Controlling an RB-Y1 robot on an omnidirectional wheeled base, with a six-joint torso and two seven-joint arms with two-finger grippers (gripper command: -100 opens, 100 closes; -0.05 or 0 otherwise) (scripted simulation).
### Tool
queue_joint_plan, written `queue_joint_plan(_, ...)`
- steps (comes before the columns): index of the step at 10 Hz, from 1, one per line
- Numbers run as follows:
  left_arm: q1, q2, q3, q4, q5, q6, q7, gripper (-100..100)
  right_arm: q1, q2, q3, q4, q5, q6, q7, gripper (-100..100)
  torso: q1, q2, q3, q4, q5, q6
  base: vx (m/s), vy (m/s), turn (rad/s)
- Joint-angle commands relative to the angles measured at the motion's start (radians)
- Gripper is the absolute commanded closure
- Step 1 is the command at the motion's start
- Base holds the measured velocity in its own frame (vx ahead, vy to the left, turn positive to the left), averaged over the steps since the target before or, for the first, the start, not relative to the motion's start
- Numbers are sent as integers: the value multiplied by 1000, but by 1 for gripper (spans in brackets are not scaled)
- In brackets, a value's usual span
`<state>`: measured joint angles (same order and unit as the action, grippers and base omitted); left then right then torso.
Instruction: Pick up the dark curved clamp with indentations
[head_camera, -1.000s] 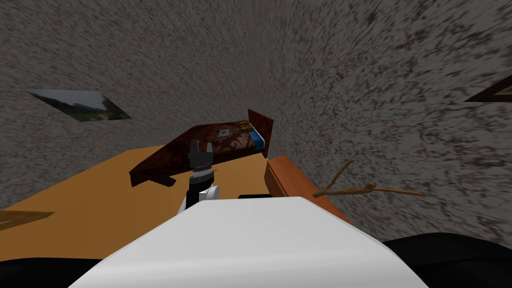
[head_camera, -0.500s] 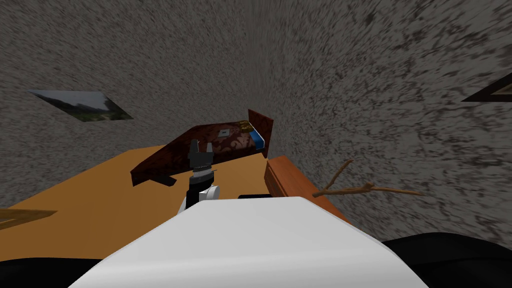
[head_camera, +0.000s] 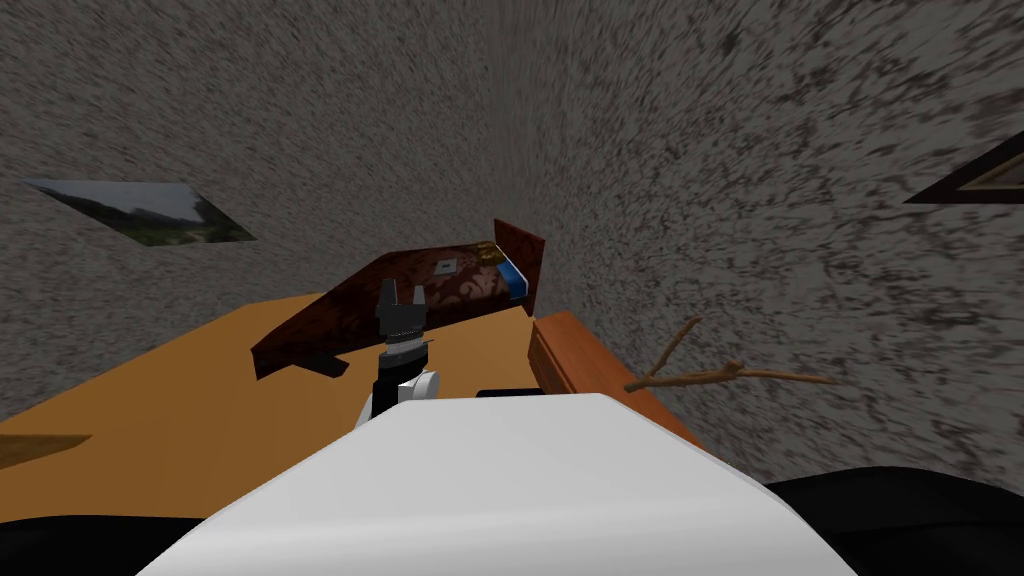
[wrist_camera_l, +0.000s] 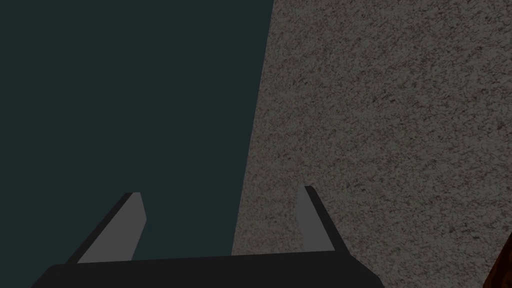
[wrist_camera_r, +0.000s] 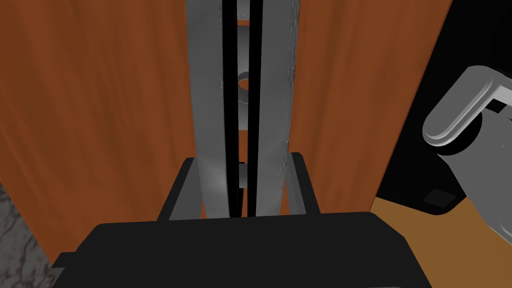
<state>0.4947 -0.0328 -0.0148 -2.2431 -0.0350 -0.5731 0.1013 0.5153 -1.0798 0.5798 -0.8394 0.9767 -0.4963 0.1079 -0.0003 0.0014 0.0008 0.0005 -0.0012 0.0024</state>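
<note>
Clamp (wrist_camera_r: 272, 100) in the grip: a long piece, grey with black slits, pinched on both sides by the right end effector (wrist_camera_r: 242, 159). It sits directly above the red-brown wooden top (wrist_camera_r: 100, 110), pointing along it. Left end effector (head_camera: 401, 297) hangs raised, fingers apart, to the left of that top.

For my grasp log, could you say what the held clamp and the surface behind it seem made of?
The clamp is probably metal: grey with a dull streaky sheen. The surface is likely wood: matte reddish-brown, faint lengthwise grain.
</note>
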Motion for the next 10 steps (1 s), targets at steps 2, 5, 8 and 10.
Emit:
queue_joint_plan(2, 0, 0, 0, 0, 0, 0, 0, 0, -45, -3, 34, 68, -44, -42, 56, 100, 1, -1, 0, 0, 0, 0, 25, 54, -78)
queue_joint_plan(5, 0, 0, 0, 0, 0, 0, 0, 0, -109, -1, 72, 155, -101, -97, 128, 100, -1, 1, 0, 0, 0, 0, 9, 29, -60)
queue_joint_plan(8, 0, 0, 0, 0, 0, 0, 0, 0, -172, 0, 111, 251, -158, -152, 201, 100, 0, 0, 0, 0, 1, 0, 20, 38, -80)
queue_joint_plan(10, 0, 0, 0, 0, 0, 0, 0, 0, -204, 1, 131, 303, -186, -179, 237, 100, 2, 0, 0, 0, 2, 0, 19, 43, -83)
